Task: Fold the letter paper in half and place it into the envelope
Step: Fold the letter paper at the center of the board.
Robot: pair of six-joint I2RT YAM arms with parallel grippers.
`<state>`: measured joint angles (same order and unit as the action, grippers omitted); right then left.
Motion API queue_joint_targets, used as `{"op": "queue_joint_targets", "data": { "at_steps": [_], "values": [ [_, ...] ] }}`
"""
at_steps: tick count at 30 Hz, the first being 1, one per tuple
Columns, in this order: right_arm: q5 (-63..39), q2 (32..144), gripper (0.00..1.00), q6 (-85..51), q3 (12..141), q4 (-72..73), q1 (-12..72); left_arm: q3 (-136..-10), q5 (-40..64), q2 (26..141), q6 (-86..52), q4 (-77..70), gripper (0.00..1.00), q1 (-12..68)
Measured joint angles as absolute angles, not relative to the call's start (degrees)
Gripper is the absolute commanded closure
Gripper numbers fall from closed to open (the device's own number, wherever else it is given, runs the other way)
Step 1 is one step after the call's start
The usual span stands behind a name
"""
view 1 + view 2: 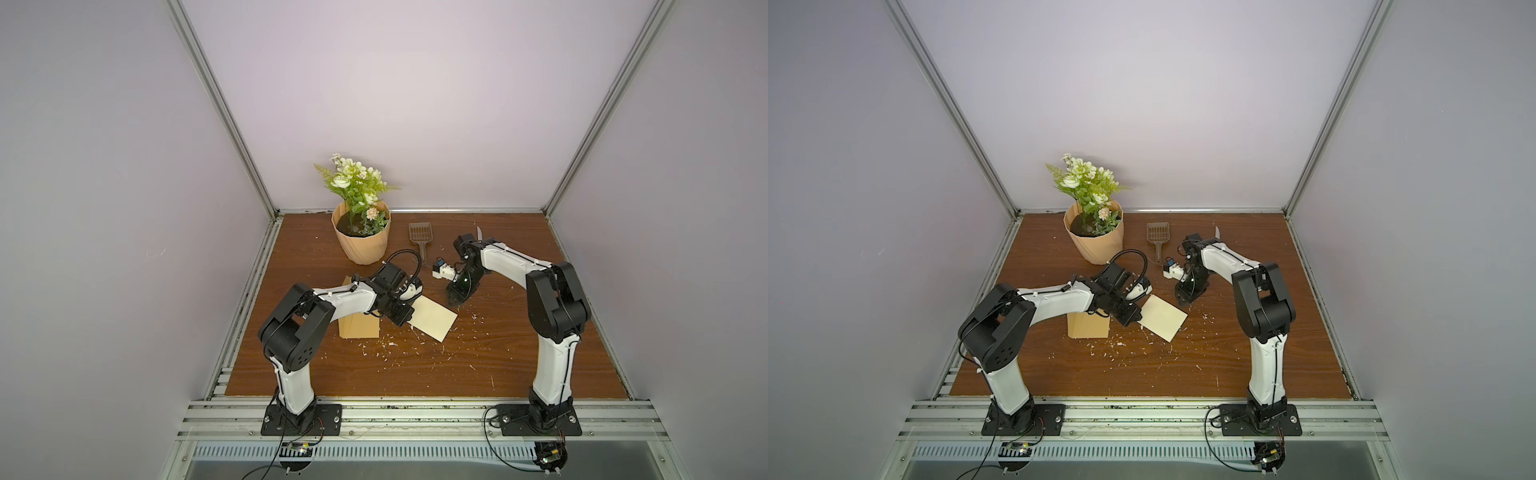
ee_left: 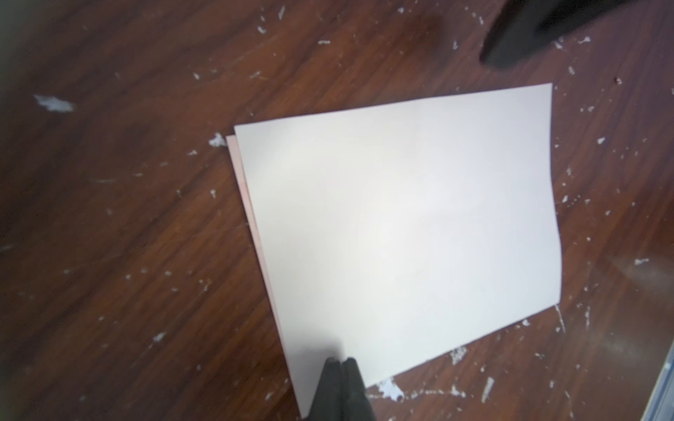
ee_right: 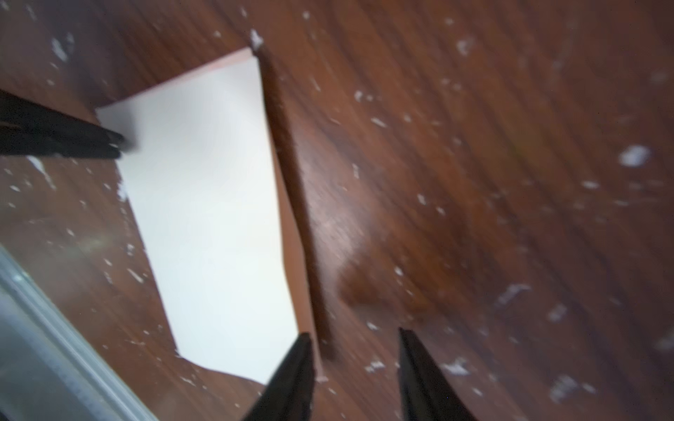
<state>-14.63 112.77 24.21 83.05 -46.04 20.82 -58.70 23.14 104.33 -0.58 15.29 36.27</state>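
The letter paper [image 1: 434, 318] [image 1: 1163, 318] lies folded on the wooden table, its two layers slightly offset along one edge in the left wrist view [image 2: 401, 226]. My left gripper [image 2: 340, 361] [image 1: 408, 323] is shut, its tips resting on top of the paper near one corner. Beside the paper's opposite edge [image 3: 208, 218], which lifts a little, my right gripper [image 3: 353, 339] [image 1: 453, 300] stands open over bare table. The mustard envelope [image 1: 359, 330] [image 1: 1088, 328] lies left of the paper, partly hidden under my left arm.
A tan pot of flowers [image 1: 361, 243] stands at the back left, with a grey slotted scoop [image 1: 419, 235] to its right. A small white knife [image 1: 441, 271] lies behind the right gripper. White scraps [image 1: 386, 345] litter the table.
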Motion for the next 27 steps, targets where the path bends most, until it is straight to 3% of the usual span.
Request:
{"op": "queue_joint_targets", "data": {
  "at_steps": [7,12,18,27],
  "values": [
    [-6.5,89.8,1.00,4.3,76.4,-31.2,18.4,-59.5,23.0,104.7,-3.5,15.6,1.00,36.4],
    [-13.3,76.7,1.00,-22.3,63.0,-17.6,18.9,-59.4,21.7,104.5,-6.8,15.5,1.00,37.4],
    [-18.9,80.4,1.00,-42.9,46.3,-8.6,27.6,-59.0,18.1,103.8,-11.2,15.4,1.00,39.0],
    [-21.5,83.7,1.00,-55.2,43.9,1.8,36.2,-58.4,16.5,103.3,-15.5,15.0,1.00,39.7]
  ]
}}
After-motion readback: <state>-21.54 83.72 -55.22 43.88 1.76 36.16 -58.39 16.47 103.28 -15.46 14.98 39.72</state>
